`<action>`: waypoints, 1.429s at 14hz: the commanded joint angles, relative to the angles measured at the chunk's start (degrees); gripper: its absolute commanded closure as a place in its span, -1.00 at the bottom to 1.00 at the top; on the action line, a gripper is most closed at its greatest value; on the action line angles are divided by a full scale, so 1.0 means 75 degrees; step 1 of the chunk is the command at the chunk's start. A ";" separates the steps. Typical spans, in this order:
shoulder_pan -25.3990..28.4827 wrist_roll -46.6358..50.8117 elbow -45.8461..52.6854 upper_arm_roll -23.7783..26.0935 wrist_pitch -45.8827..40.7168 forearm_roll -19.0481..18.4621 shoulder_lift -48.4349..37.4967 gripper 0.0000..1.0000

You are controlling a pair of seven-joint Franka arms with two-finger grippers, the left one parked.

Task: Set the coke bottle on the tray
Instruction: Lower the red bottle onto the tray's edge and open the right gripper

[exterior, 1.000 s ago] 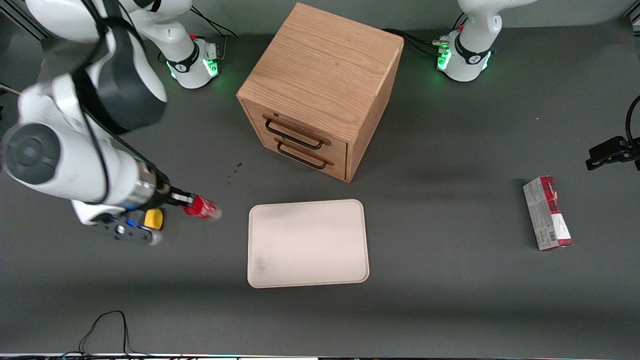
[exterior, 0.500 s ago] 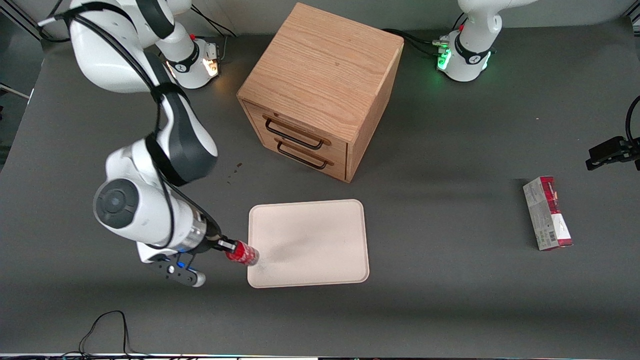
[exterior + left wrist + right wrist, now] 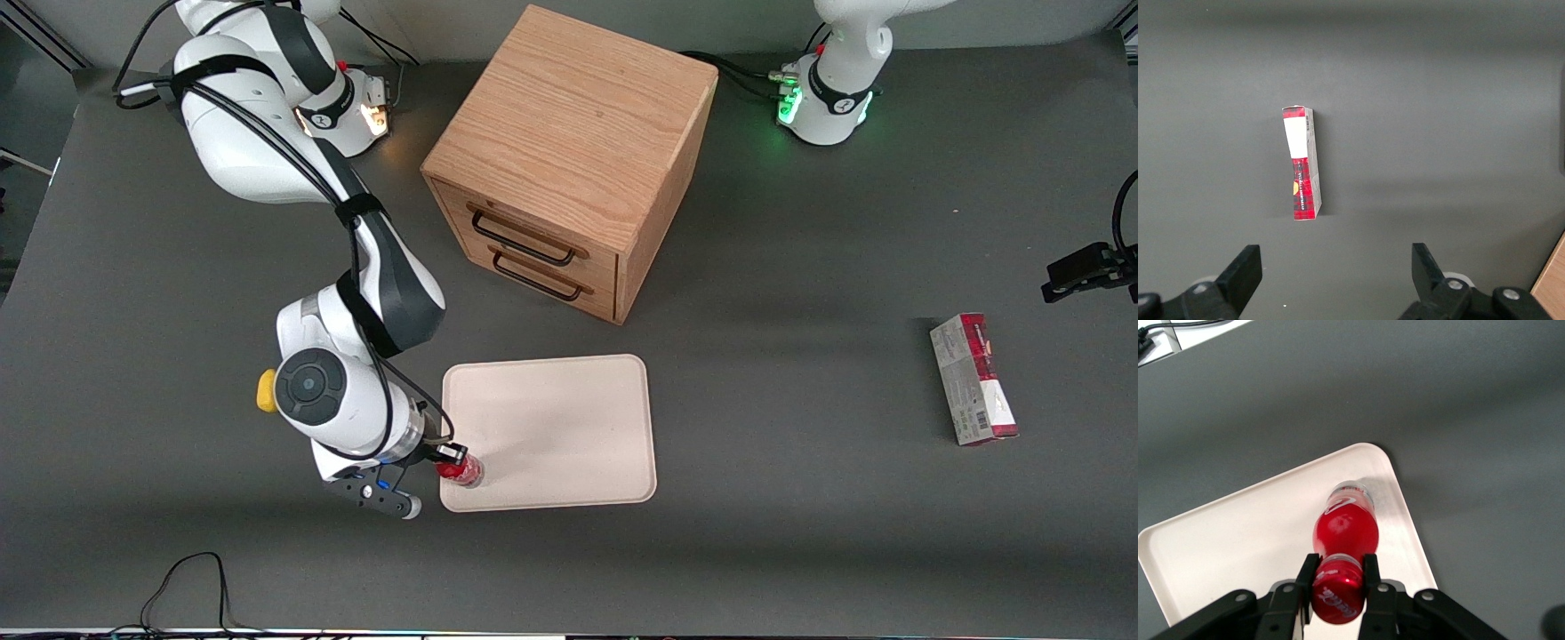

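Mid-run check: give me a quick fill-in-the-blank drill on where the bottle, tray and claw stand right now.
1. The claw is shut on the coke bottle at its red ____.
2. The bottle's base is over a ____ of the tray, the one nearest the working arm and the front camera.
3. The wooden cabinet shows ____ drawer handles.
4. The yellow lump lies on the ____, not on the tray.

Missing words: cap; corner; two; table

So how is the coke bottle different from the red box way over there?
The coke bottle is round and held in the pincer over the tray's corner; the red-and-grey carton is boxy and lies flat on the table, toward the parked arm's end. The bottle is mostly red; the carton is part grey. Both show red.
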 commanded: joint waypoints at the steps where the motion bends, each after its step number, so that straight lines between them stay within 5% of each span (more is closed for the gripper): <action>1: 0.0104 0.0196 0.0397 -0.0050 -0.0039 -0.0325 0.0236 1.00; 8: 0.0198 0.0208 0.0292 -0.0085 -0.0074 -0.0467 0.0260 1.00; 9: 0.0198 0.0208 0.0292 -0.0085 -0.0074 -0.0467 0.0271 0.83; 10: 0.0198 0.0173 0.0280 -0.0085 -0.0063 -0.0479 0.0283 -0.81; 11: 0.0198 0.0208 0.0292 -0.0085 -0.0074 -0.0560 0.0318 -1.00; 20: 0.0186 0.0220 0.0292 -0.0085 -0.0377 -0.0573 0.0155 -1.00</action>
